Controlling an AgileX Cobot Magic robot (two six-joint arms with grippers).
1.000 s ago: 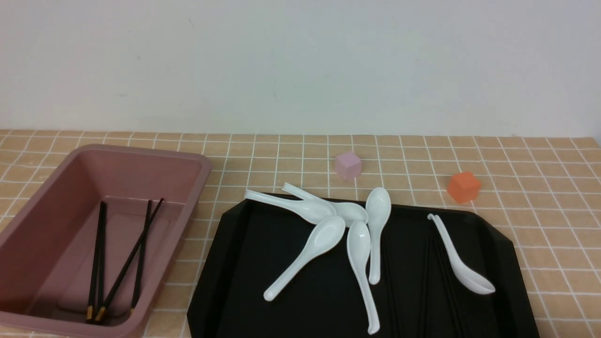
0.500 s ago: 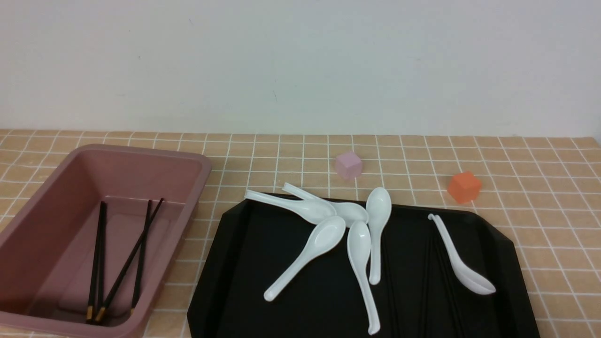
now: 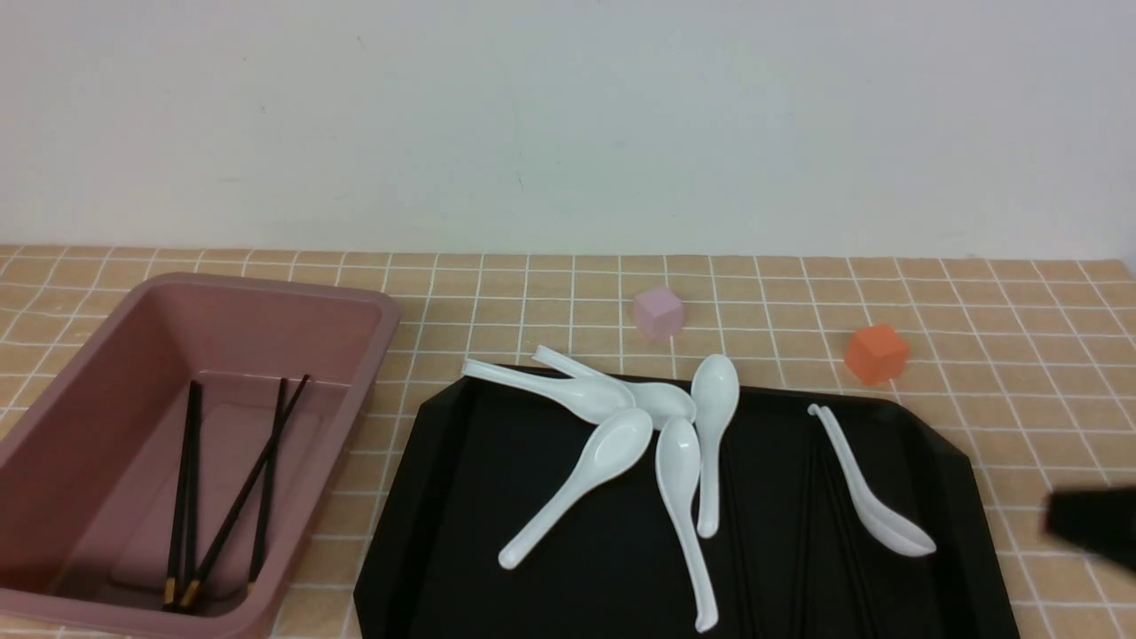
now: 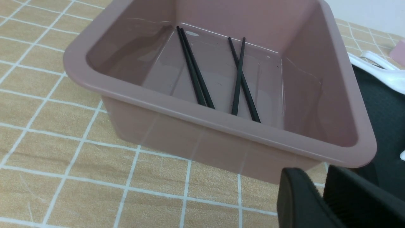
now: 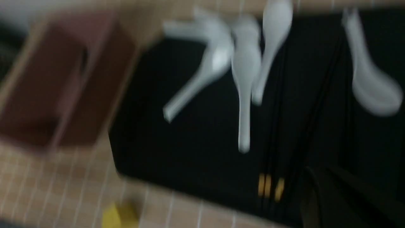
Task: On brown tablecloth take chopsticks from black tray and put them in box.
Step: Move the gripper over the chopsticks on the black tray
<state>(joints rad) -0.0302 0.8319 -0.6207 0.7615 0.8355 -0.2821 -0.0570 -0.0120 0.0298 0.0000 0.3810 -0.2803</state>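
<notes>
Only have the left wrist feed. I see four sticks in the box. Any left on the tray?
Observer: Yes. Black chopsticks lie on the right half of the black tray, among white spoons. The picture is too blurred to count them.
Operator: Right tool position?
Observer: In the front view the right tool is a dark blur at the right edge, over the brown tablecloth beside the tray. It is nearly shut.
Operator: Any clutter near it?
Observer: An orange cube sits on the cloth beyond the tray's far right corner, not touching the tray.
</notes>
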